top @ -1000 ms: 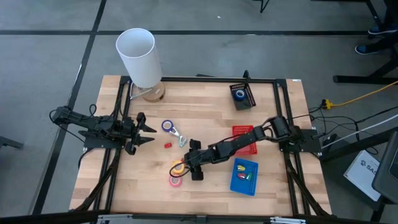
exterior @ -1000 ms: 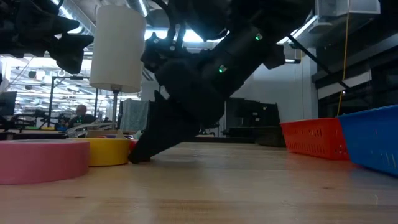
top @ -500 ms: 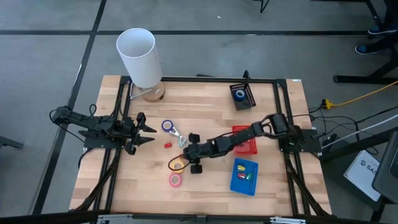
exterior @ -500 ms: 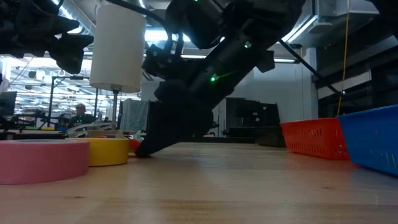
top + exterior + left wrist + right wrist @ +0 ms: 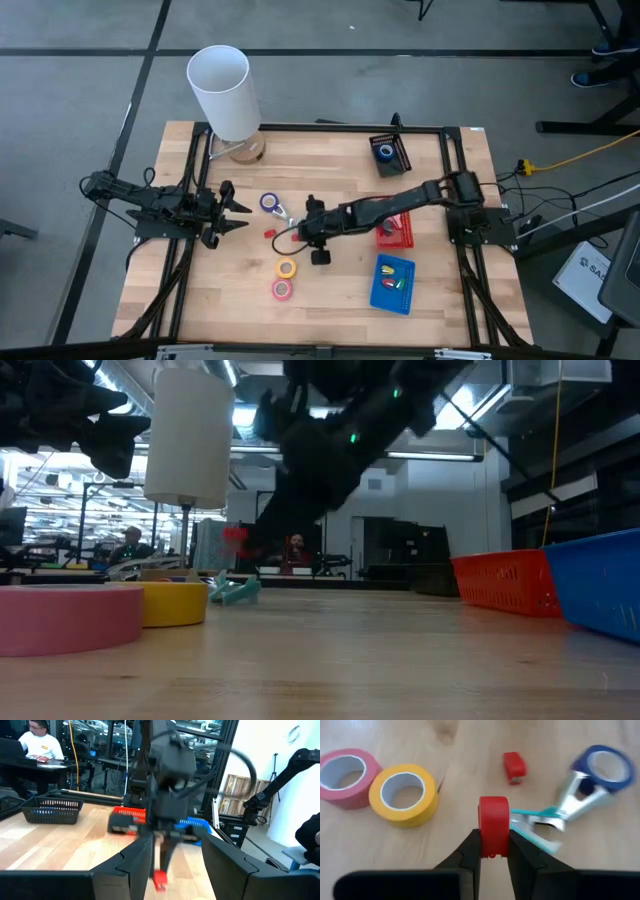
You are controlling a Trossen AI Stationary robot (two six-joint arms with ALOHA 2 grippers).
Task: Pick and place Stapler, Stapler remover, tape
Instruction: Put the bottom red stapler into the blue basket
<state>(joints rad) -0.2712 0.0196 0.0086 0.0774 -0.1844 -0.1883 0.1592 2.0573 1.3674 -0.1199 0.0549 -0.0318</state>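
My right gripper [image 5: 297,233] hangs over the table's middle, shut on a small red stapler [image 5: 493,831] that is off the wood [image 5: 235,538]. Beyond it a second small red piece [image 5: 513,767] lies on the table. Beside that are the silvery, teal-tipped stapler remover [image 5: 555,817] and a blue tape roll [image 5: 602,765]. A yellow tape roll [image 5: 287,268] and a pink one [image 5: 283,290] lie flat nearer the front edge. My left gripper [image 5: 238,212] waits open at the left, holding nothing. My right gripper pinches the red stapler by its two long sides [image 5: 493,847] between its two fingers. The stapler's rounded end sticks out past the fingertips [image 5: 472,845]. The fingers come slanting down from the table's right side. The stapler is lifted clear of the table.
A tall white cylinder [image 5: 222,90] stands at the far left corner. A black basket [image 5: 389,155] with a blue roll is at the far right. A red basket [image 5: 397,228] and a blue bin [image 5: 392,284] sit under and near the right arm.
My right gripper has shut on the red stapler beside the yellow tape. It has then risen and gone toward the table's far edge, lifting the stapler clear. The yellow and pink rolls stay where they were.
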